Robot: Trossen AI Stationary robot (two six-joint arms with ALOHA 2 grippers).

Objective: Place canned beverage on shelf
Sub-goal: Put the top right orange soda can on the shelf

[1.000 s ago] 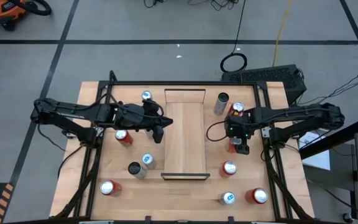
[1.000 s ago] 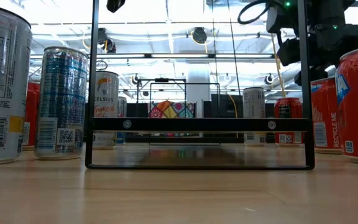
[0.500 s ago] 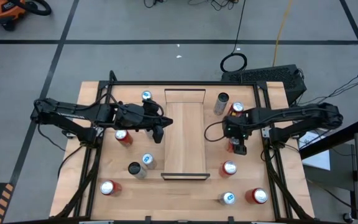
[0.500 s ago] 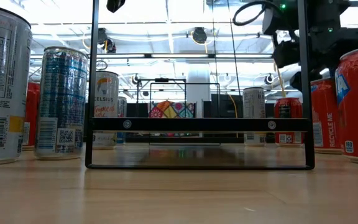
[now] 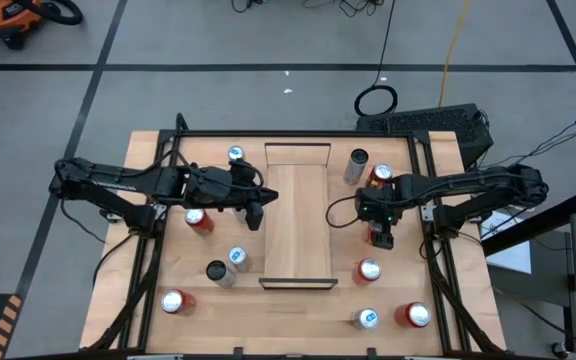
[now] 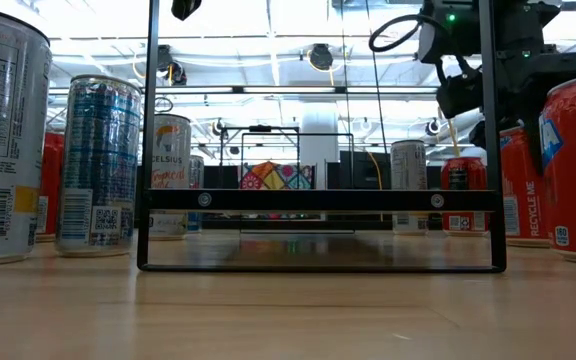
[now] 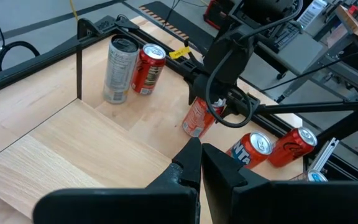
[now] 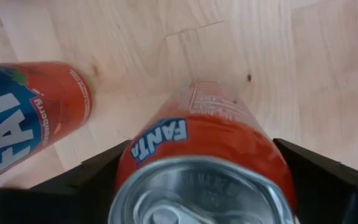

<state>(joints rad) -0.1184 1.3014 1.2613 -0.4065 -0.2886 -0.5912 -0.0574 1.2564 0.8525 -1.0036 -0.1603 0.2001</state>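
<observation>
The right gripper [image 5: 382,232] straddles the orange Fanta can [image 8: 201,158] at right of centre, fingers spread beside it, ready to clamp. The shelf [image 5: 298,215] lies centre-frame; the left gripper [image 5: 255,216] waits clenched at its edge.

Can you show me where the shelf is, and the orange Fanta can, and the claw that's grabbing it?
shelf [image 5: 299,215]: high view, middle of its bare board.
Fanta can [image 8: 211,127]: right wrist view, on its label.
right claw [image 5: 383,236]: high view, between its fingertips around the can.

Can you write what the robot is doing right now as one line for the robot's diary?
right gripper: fingers either side of orange Fanta can, closing | left gripper: shut, waiting by shelf | shelf: no cans
</observation>
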